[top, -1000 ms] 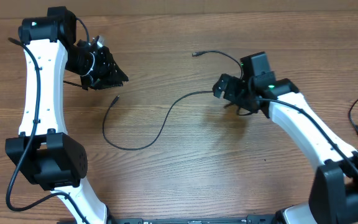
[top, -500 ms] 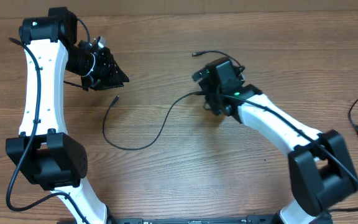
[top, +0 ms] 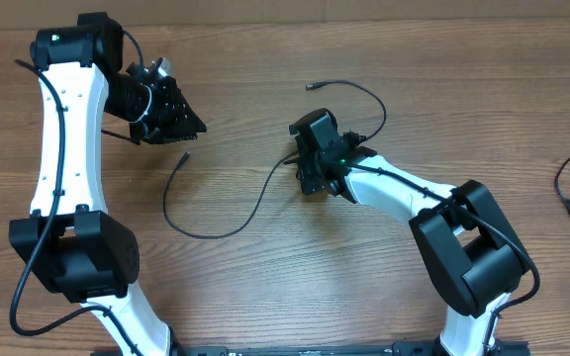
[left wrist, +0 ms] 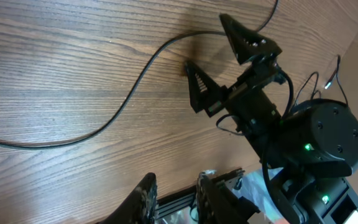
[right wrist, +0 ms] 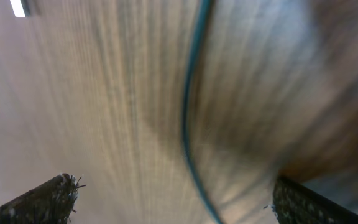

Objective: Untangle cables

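A long thin black cable lies loose across the middle of the table, with one plug end near the left arm and the other at the back. My right gripper is low over this cable with its jaws wide open. In the blurred right wrist view the cable runs between the fingers of the right gripper. The left wrist view shows the right gripper straddling the cable. My left gripper hovers above the table, slightly open and empty.
A second thin black cable curls at the table's right edge, apart from the first. The arm bases stand at the front edge. The thicker arm wires run along both white arms.
My right gripper has moved left along the long cable, from near its right bend to over its middle stretch. The left arm and the cable have not visibly moved.
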Robot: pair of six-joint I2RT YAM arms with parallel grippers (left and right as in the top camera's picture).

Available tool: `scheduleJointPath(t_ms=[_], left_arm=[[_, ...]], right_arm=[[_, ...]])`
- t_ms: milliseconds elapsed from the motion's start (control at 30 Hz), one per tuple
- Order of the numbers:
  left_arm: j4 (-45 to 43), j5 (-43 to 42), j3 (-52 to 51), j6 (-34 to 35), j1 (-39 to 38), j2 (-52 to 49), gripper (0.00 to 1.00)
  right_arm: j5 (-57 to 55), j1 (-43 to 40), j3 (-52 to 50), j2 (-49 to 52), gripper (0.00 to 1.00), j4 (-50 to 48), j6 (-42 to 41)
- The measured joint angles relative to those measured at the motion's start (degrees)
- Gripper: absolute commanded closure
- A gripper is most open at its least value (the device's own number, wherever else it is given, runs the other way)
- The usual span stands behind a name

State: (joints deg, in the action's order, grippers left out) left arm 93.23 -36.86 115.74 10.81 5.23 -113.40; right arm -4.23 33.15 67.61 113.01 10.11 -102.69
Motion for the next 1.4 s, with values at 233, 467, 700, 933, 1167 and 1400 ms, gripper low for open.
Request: scheduleJointPath(t_ms=[233, 467, 700, 933, 1167, 1400], left_arm=[[0.3, 0.0, 0.0, -0.5, 0.0, 0.0, 0.76], [0.9, 0.0, 0.0, -0.5, 0.0, 0.0, 0.76], [1.4, -1.1, 0.0, -0.5, 0.0, 0.0, 0.76], [1.5, -1.5, 0.0, -0.5, 0.0, 0.0, 0.75], [1.5, -1.5, 0.0, -0.5, 0.0, 0.0, 0.76], [1.5, -1.5, 0.0, -0.5, 0.0, 0.0, 0.75]], right_arm=[[-0.3, 0.0, -0.1, 1.0, 0.00, -15.3, 5.1], [1.9, 0.0, -0.1, 1.0, 0.24, -17.3, 10.1], [6.3, 0.0, -0.1, 1.0, 0.00, -11.1, 13.1], [5.6, 0.0, 0.4, 0.9, 0.00, -1.4, 13.6], [1.6, -0.3, 0.5, 0.9, 0.00, -0.9, 13.9], [-3.6, -1.5, 0.4, 1.4, 0.00, -4.5, 15.1]])
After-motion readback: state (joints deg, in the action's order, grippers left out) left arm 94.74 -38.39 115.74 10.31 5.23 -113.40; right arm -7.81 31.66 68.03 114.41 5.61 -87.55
